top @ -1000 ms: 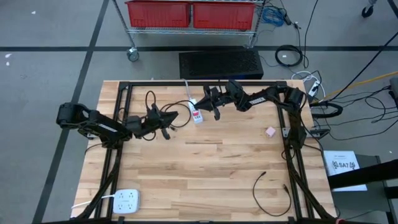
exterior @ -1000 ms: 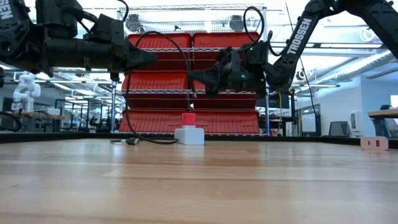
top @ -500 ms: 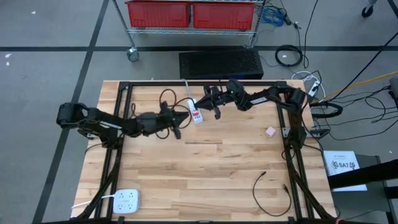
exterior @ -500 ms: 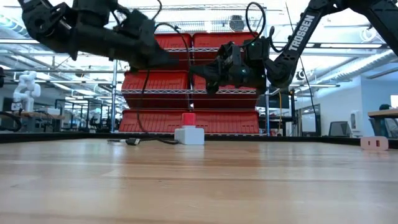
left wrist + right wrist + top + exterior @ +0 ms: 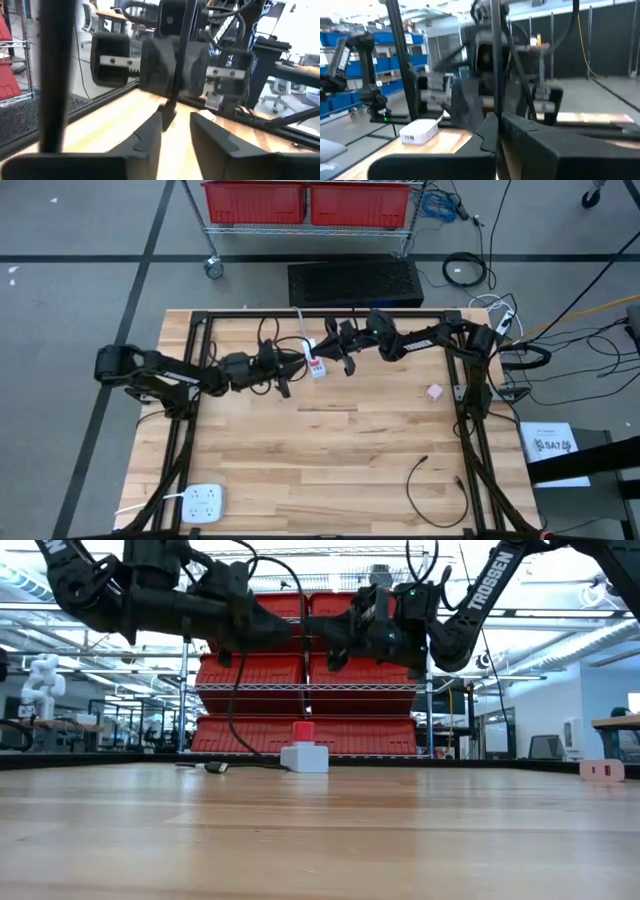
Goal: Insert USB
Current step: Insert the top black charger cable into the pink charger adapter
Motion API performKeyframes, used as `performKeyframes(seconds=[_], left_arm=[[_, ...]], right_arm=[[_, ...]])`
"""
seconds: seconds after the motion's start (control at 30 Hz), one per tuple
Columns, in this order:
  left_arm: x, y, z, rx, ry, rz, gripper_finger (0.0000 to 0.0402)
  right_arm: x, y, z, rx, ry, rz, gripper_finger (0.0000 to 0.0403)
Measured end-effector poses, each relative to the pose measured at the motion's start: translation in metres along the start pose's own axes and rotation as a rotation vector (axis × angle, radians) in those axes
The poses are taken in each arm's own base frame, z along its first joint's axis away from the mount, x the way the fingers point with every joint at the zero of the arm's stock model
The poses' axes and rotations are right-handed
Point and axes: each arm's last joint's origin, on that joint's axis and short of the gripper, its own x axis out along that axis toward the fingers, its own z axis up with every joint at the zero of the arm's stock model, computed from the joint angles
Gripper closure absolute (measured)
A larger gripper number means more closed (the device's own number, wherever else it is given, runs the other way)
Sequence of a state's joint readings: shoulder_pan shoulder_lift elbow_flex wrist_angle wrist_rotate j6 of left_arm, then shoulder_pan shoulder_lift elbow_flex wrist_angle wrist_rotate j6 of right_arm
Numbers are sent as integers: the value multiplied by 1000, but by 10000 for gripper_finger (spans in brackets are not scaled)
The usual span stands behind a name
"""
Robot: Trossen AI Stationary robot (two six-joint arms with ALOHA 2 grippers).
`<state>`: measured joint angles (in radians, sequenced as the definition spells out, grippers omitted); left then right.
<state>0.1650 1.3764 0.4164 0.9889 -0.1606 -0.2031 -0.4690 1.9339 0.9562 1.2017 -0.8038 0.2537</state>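
Note:
A black USB cable point(image 5: 262, 332) is off the table and loops above and below my left gripper point(image 5: 287, 378). Its free plug point(image 5: 212, 767) lies on the wood. A white hub with a red top point(image 5: 316, 364) stands on the table's far half, just right of the left gripper. Both grippers hover above the hub, tip to tip. My right gripper point(image 5: 330, 640) faces the left gripper point(image 5: 295, 635) with its fingers together point(image 5: 499, 122). In the right wrist view the power strip shows off to one side. My left gripper point(image 5: 176, 120) is open and empty. The fingers come level from the table's left. The cable point(image 5: 181, 50) rises from the right gripper's tips, lifted clear, then arcs down slack to the table point(image 5: 232, 700). My right gripper holds the cable in its shut fingertips.
A second black cable point(image 5: 435, 485) lies at the near right. A white power strip point(image 5: 203, 502) sits at the near left corner and a small pink block point(image 5: 434, 391) at the right. A black frame point(image 5: 200, 330) borders the table. Bare wood fills the middle and near side.
My left gripper has moved toward the table's right and upward, up to the right gripper, its fingers open and empty, and the cable's loop has swung along with it. My right gripper has risen a little. The hub and the cable's free plug have stayed in place.

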Motion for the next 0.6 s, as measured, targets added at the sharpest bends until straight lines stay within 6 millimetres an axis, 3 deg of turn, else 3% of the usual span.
performKeyframes(seconds=[0.23, 0.6], left_arm=[[7, 0, -7, -1, -51, -11, 220], [20, -3, -3, 51, -77, -38, 214]], right_arm=[[3, 4, 0, 21, -7, 17, 403], [9, 10, -1, 45, -4, 46, 403]])
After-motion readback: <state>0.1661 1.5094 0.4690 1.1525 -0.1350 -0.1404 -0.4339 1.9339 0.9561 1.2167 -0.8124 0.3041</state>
